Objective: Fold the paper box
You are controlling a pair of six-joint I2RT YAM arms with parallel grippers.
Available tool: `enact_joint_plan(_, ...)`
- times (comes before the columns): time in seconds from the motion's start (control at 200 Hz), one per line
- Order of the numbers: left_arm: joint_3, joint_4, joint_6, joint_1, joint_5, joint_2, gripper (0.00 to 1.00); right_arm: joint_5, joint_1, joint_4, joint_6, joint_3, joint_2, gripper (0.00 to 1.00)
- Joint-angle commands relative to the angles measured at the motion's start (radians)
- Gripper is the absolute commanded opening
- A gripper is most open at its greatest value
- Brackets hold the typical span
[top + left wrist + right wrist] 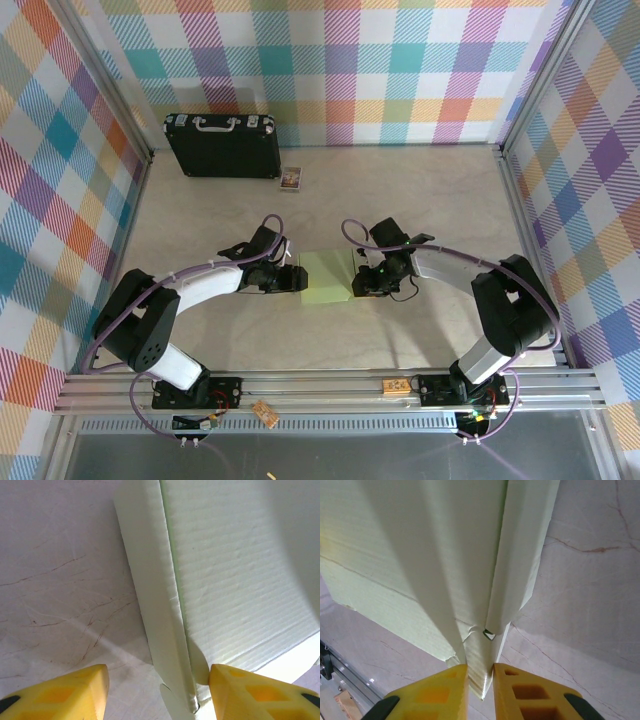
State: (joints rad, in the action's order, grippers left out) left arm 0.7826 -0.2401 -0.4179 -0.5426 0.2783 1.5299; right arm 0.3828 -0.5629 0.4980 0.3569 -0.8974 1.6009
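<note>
On the table (430,210), centrally, the pale-green paper box (326,277) is found part-folded; its right fold is pinched by the right gripper (480,680); its left flap is straddled by the left gripper (159,690), jaws spread; farther off, a small card (291,179) and a black briefcase (222,147) are seen.

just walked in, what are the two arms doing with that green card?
Both arms are at the paper box in the middle of the table. The right gripper is pinched on a raised fold of card at its right end. The left gripper is open, fingers straddling the box's left edge without clamping it. The box looks only partly folded. A black case sits at the back wall, apart from this.
</note>
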Motion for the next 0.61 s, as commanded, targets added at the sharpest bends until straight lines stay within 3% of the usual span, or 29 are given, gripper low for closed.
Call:
enact_joint_plan(0.0,-0.015,-0.046,0.023,0.012,-0.013,0.028,0.56,-0.008,0.002,-0.004,-0.013,-0.015,0.018,0.21)
enact_joint_plan(0.255,-0.013,-0.047,0.025,0.013,-0.013,0.028,0.55,-0.042,0.000,0.052,-0.025,-0.035,-0.032,0.28)
enact_joint_plan(0.6,-0.017,-0.047,0.026,0.015,-0.007,0.036,0.55,-0.013,-0.003,0.019,-0.029,-0.020,-0.001,0.26)
